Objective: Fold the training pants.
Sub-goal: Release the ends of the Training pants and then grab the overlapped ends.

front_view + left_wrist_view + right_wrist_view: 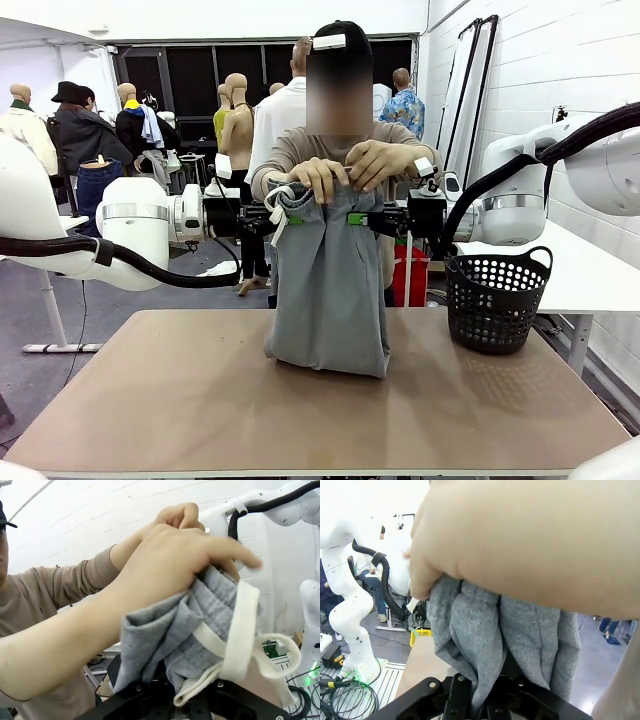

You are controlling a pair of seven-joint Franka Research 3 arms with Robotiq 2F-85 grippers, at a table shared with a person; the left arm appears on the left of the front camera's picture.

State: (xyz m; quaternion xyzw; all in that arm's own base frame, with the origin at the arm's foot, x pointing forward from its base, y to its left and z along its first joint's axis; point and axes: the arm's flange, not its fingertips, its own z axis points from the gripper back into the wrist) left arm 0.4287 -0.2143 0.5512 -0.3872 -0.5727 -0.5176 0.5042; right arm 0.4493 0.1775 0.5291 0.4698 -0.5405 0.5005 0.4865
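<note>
Front view | left claw [292, 218] clamped on training pants [330, 290] | right claw [356, 217] likewise

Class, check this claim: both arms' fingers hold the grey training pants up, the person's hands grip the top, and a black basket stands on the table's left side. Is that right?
No: the black basket stands on the right side of the table, as the front view shows. Everything else holds.
</note>
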